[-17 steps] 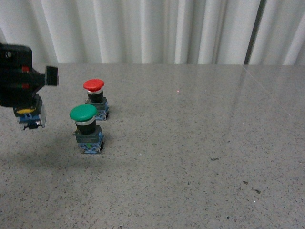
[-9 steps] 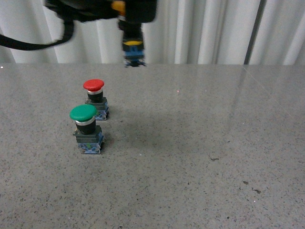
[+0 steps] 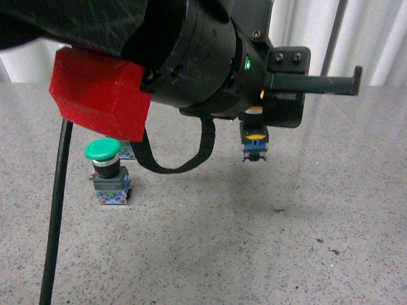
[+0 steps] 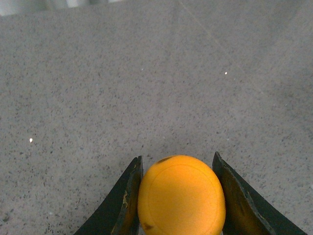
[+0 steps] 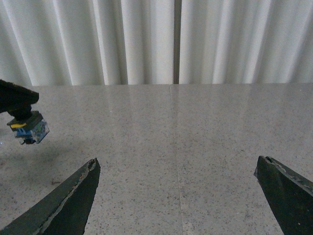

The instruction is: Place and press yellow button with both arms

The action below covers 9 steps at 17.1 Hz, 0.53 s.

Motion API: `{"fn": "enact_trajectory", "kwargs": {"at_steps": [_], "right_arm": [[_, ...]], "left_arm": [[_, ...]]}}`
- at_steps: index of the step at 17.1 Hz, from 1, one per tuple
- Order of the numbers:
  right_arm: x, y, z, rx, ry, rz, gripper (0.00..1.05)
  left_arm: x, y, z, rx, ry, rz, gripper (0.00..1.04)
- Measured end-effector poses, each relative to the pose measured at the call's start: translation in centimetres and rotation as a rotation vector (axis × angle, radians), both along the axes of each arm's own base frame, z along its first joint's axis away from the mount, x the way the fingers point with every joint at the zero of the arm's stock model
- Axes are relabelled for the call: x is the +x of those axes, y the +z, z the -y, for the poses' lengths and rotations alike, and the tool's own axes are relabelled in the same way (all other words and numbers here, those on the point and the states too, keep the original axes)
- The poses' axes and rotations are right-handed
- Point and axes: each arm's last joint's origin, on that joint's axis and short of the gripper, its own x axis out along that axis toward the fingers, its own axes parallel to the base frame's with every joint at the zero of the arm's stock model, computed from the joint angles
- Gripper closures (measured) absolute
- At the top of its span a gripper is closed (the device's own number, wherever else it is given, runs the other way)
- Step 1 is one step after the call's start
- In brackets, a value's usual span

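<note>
left gripper point(image 4: 177, 164) clamped, right gripper point(image 5: 177, 161) seemingly spread

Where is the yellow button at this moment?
The yellow button is clamped in the left gripper, in the air above the grey table; in the front view it hangs near the middle, right of the green button.

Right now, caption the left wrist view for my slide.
Left gripper shut on the cap of the yellow button, held over the speckled grey table.
</note>
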Motion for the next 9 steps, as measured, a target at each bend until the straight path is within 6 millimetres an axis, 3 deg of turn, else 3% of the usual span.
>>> {"fn": "enact_trajectory", "kwargs": {"at_steps": [5, 9], "right_arm": [[0.0, 0.0, 0.0, 0.000, 0.000, 0.000, 0.07], [0.0, 0.0, 0.0, 0.000, 0.000, 0.000, 0.07]], "left_arm": [[1.0, -2.9, 0.2, 0.005, 0.031, -0.021, 0.70], [1.3, -3.9, 0.6, -0.013, 0.033, -0.027, 0.70]]}}
